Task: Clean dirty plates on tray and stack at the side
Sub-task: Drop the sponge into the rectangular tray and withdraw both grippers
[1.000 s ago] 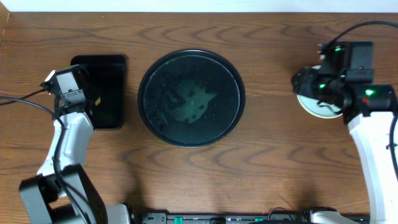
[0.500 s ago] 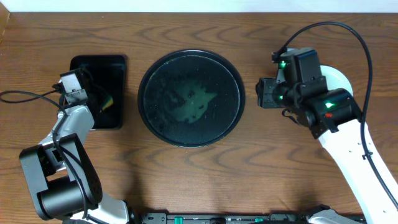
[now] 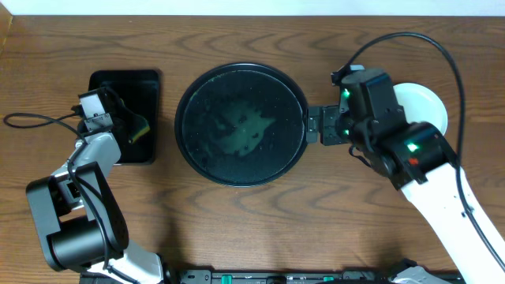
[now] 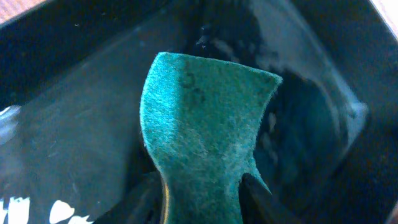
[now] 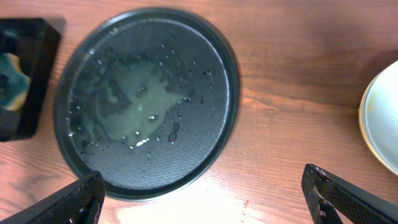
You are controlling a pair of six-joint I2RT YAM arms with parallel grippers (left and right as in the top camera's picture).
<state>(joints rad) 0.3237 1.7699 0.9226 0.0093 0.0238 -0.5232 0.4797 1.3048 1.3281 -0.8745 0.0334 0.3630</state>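
The round black tray (image 3: 241, 170) lies mid-table, wet with a cloudy puddle (image 5: 134, 109) and no plate on it. The plates (image 3: 426, 102) sit stacked on the wood at the right; a light blue one tops a yellow rim (image 5: 380, 118), and my right arm hides part of them. My right gripper (image 3: 314, 131) hangs wide open between tray and stack, with bare wood under its spread fingers (image 5: 78, 200). My left gripper (image 3: 132, 130) is low over the rectangular black tray (image 3: 126, 83). Its fingertips (image 4: 258, 194) are opening around the base of a green sponge (image 4: 202, 134).
The sponge (image 5: 12, 78) also shows in the rectangular tray (image 5: 31, 37) at the left edge of the right wrist view. Cables run from both arms across the wooden table (image 3: 252, 229). A few crumbs lie on the wood near the round tray's rim.
My right arm swung left from over the plate stack to beside the round tray, and its jaws spread wide. The left gripper moved slightly onto the rectangular tray with the sponge.
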